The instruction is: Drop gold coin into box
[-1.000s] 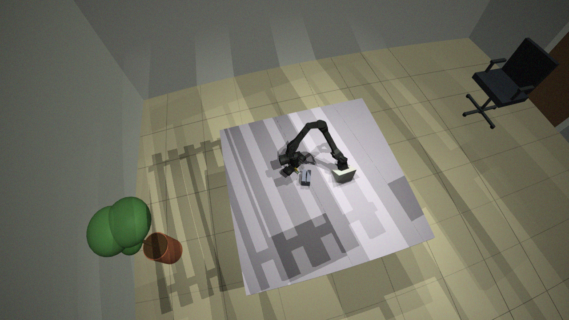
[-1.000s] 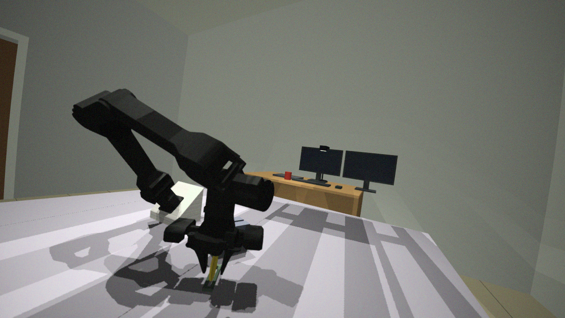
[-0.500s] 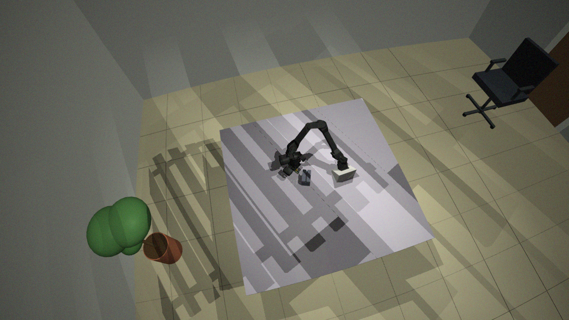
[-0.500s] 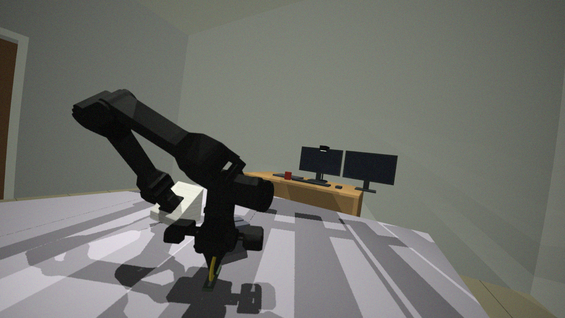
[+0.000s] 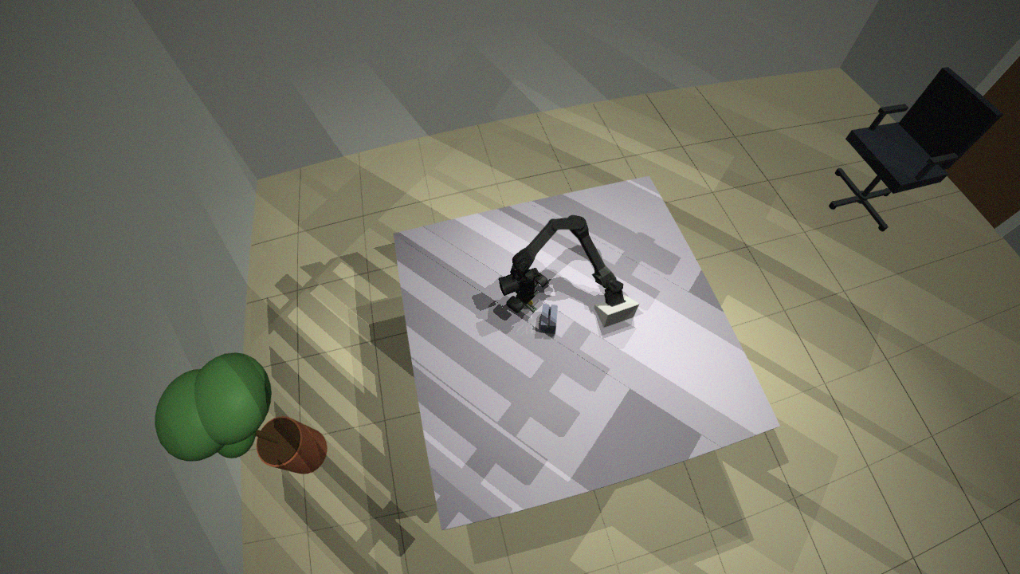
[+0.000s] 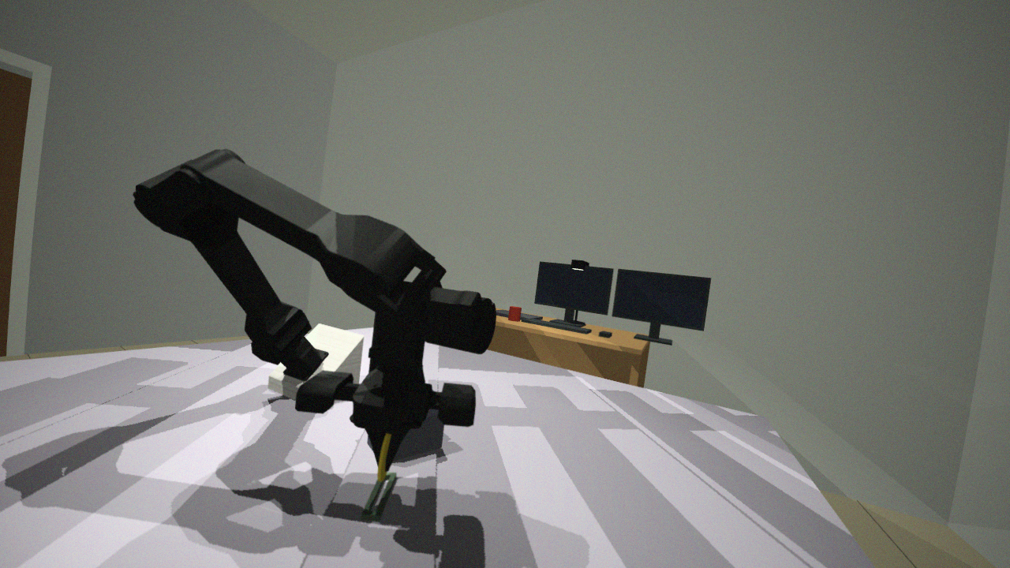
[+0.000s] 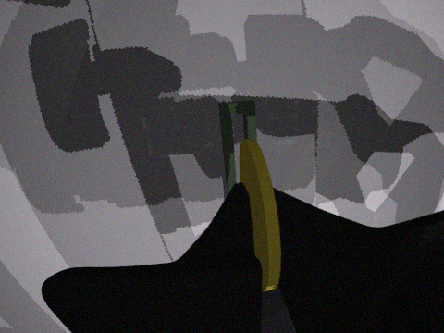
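- Black parallel-jaw gripper (image 7: 262,235) was clamped on the thin gold coin (image 7: 262,216), held edge-on between both fingers.
- Coin hung just above the shallow dark-green holder (image 6: 378,498); contact with the holder couldn't be made out.
- Closed grey slotted box (image 5: 547,319) sat near the holder on the striped grey table top (image 5: 641,385).

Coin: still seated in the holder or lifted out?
Lifted out. In the exterior view the coin hangs edge-down, pinched in the shut gripper, its lower edge just above the green holder on the table.

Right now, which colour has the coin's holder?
Dark green holder; the exterior view shows it best.
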`<action>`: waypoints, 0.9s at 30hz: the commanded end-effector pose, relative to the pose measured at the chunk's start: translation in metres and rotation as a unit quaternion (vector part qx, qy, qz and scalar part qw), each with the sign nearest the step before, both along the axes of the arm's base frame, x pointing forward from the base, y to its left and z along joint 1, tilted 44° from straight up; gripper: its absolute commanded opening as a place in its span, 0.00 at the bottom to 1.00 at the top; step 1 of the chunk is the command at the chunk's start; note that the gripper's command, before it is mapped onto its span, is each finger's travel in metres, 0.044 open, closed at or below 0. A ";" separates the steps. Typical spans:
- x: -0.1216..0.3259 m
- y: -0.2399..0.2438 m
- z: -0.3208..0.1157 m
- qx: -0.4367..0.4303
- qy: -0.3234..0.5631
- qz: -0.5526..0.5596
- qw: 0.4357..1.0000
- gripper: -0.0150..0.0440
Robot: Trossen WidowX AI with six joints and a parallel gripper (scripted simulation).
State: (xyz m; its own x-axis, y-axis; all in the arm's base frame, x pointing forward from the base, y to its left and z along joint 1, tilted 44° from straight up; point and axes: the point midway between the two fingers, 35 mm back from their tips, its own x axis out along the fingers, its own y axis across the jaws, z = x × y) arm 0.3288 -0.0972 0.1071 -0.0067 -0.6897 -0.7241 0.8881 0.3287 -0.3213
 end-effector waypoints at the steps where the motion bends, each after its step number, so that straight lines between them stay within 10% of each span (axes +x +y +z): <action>1: 0.002 0.009 0.008 0.002 -0.004 0.000 1.000 0.25; 27: -0.002 0.049 0.051 0.001 -0.011 -0.008 1.000 0.25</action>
State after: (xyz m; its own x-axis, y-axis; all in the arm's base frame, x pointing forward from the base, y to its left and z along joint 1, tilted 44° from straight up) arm 0.3271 -0.0515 0.1556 -0.0033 -0.6901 -0.7238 0.8906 0.3272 -0.3160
